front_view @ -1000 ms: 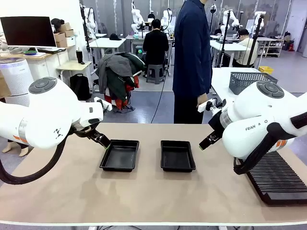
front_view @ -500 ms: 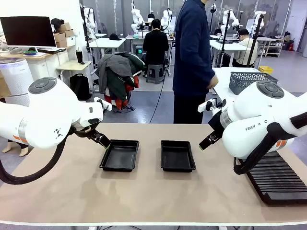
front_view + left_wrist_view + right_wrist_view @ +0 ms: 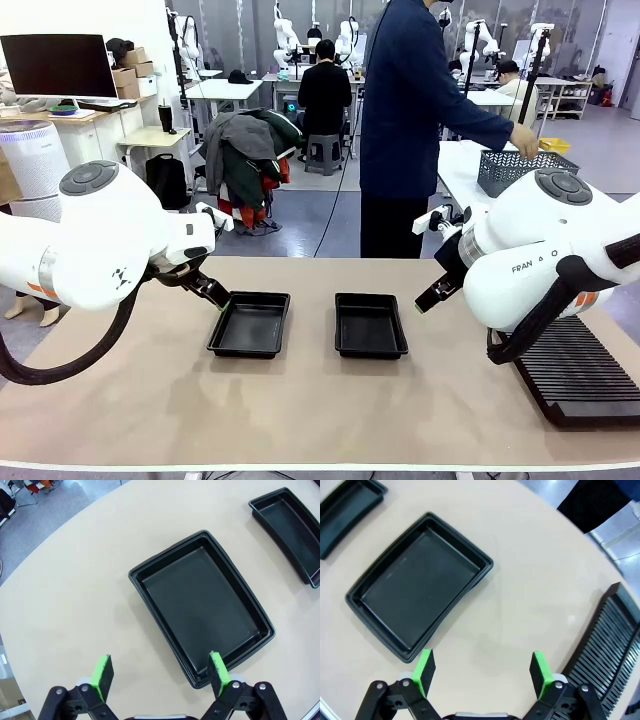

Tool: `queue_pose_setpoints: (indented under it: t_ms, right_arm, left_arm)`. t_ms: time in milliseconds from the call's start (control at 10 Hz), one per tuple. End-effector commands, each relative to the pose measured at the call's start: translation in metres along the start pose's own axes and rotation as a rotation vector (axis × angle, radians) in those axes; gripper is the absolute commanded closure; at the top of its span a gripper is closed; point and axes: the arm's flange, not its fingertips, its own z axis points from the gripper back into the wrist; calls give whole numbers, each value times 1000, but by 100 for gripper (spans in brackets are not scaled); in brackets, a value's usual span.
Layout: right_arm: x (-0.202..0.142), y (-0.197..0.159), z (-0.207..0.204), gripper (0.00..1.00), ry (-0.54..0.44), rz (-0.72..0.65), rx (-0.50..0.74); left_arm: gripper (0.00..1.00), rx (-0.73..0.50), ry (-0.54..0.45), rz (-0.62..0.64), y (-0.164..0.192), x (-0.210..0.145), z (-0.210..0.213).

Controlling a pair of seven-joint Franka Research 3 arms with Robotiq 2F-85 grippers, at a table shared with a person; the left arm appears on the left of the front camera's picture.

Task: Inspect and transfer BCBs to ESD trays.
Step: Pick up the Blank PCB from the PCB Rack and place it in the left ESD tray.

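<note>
The left tray [image 3: 250, 297] and right tray [image 3: 371, 350] are smooth black plastic with a soft sheen on floors and rims, and the table [image 3: 300, 410] under them has a matt, even beige top. The rack [image 3: 580, 380] at near right is black ribbed plastic, duller than the trays, while the arms [image 3: 95, 245] have glossy white shells and the pads [image 3: 103, 672] look matt green and rubbery. The far basket [image 3: 520, 170] is grey mesh, and the person's coat [image 3: 400, 100] is dark blue matt cloth.
</note>
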Motion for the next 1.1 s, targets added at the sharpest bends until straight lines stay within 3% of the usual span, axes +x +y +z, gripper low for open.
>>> queue_pose_setpoints:
  t_ms: [0,200,600,1000]
  right_arm:
    - [15,-7,42,0,-22,-91,31]
    - [25,-19,96,0,12,-187,63]
    - [39,-71,209,0,29,-415,169]
    - [37,-132,271,0,97,-547,372]
  left_arm:
    - [0,25,0,80,11,9,35]
    - [0,-28,-14,188,12,24,86]
    - [0,-159,65,397,31,49,193]
    - [0,-309,98,614,58,61,266]
